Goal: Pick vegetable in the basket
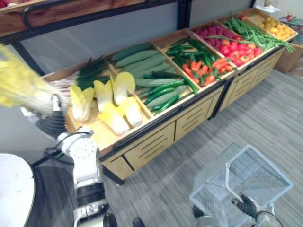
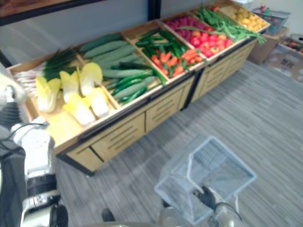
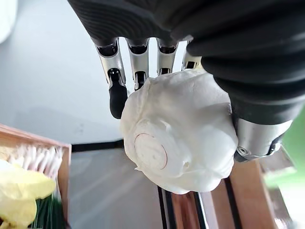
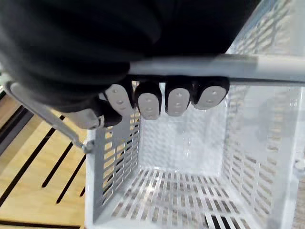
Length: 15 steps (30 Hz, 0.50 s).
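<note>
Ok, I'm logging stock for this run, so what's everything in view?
produce stand: one, pale wood, across the back.
napa cabbages: five, yellow-white, stand's left bin.
held napa cabbage: one, white base, in the left hand.
green onions: a bunch, dark green, behind the cabbages.
cucumbers: a pile, green, next bin rightward.
small vegetables: many, orange-red, middle bin.
tomatoes: many, red, toward the right end.
green beans: a heap, green, beside the tomatoes.
yellow fruit: a pile, far right bin.
basket: one, white, empty, hanging from the right hand.
left hand: one, silver, curled round the cabbage.
right hand: one, silver, curled round the basket's handle.
</note>
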### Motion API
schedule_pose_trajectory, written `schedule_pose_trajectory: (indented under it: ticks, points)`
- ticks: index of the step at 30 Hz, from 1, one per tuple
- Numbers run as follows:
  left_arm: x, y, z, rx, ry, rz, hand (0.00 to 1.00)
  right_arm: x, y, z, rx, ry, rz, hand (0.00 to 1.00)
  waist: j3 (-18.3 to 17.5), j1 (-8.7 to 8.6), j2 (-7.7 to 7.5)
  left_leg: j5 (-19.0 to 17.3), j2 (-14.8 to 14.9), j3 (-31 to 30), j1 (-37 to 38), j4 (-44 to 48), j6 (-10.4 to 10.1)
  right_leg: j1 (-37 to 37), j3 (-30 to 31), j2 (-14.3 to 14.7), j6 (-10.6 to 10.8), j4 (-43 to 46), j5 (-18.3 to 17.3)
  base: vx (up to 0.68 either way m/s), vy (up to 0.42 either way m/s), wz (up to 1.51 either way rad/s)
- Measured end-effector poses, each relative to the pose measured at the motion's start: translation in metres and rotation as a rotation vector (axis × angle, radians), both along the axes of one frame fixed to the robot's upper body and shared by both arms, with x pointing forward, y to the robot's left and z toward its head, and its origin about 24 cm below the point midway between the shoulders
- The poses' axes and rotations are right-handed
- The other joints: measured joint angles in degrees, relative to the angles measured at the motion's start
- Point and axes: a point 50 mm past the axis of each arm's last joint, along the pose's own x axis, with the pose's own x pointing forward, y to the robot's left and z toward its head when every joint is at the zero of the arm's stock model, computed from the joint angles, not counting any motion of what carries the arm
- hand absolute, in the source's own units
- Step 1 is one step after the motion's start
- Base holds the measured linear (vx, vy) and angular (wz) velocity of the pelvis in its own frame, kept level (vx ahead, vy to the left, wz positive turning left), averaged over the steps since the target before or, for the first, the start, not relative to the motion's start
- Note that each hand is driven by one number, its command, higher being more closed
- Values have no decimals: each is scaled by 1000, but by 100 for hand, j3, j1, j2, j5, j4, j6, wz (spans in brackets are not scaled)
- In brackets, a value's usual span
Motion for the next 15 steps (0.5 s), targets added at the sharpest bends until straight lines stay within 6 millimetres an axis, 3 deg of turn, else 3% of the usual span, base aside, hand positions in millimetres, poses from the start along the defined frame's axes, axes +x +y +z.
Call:
schedule_pose_trajectory:
  ticks: [3, 4, 8, 12, 15]
  points:
    - [2, -40, -8, 155, 82, -215, 100, 12, -26, 10, -79, 1, -16, 100, -16, 21, -15, -37, -1, 192, 131, 0, -25, -5, 211, 23, 26, 1, -3, -10, -7, -34]
    - [2, -65, -17, 222, 123, -365, 100, 23, -38, 19, -123, -12, -12, 100, -23, 28, -19, -75, 0, 383, 254, 0, -41, -21, 416, 54, 59, 2, 17, 2, -3, -63]
    - [-11, -119, -35, 372, 200, -762, 100, 49, -52, 38, -211, -33, 38, 100, -72, 45, -20, -202, 49, 1111, 650, -1, -153, -117, 1077, 241, 158, 15, 79, 38, -7, -101]
    - [-23, -151, -47, 397, 220, -1026, 100, 71, -45, 54, -251, -78, 130, 100, -207, 76, -24, -357, 237, 2163, 1278, 2, -341, -125, 1774, 615, 277, 11, 155, 68, -7, -121]
    - [-31, -173, -50, 341, 210, -1214, 100, 83, -17, 63, -244, -122, 278, 100, -404, 141, -56, -483, 418, 3126, 1731, 96, -518, -220, 2160, 1022, 240, 76, 324, 70, -20, -144]
